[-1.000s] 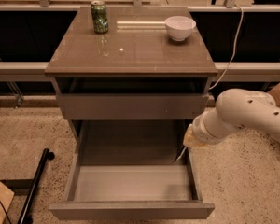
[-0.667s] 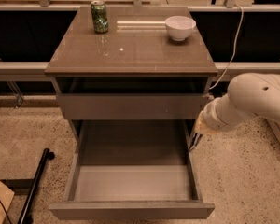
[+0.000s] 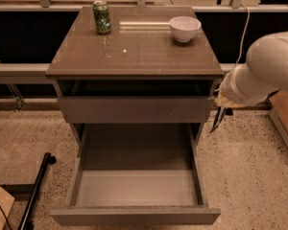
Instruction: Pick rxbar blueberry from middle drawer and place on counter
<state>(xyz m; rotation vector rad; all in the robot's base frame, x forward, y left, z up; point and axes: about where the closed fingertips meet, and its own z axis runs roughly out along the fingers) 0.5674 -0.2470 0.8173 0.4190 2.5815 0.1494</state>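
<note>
The middle drawer (image 3: 134, 188) is pulled far out below the cabinet, and its pale grey floor is bare. No rxbar blueberry shows in it or on the counter (image 3: 134, 56). My gripper (image 3: 217, 121) hangs as a thin dark shape pointing down at the cabinet's right side. It is level with the upper drawer front and just outside the open drawer's right wall. The bulky white arm (image 3: 264, 68) hides the wrist above it. I cannot tell whether anything is held.
A green drink can (image 3: 102, 17) stands at the counter's back left and a white bowl (image 3: 185, 28) at its back right. The upper drawer front (image 3: 134, 110) sits slightly out. A black pole (image 3: 36, 190) lies on the floor at left, and a wooden box (image 3: 285, 114) at right.
My arm has moved right and up, from over the open drawer's right wall to outside the cabinet's right side. The drawer, the can and the bowl have not moved.
</note>
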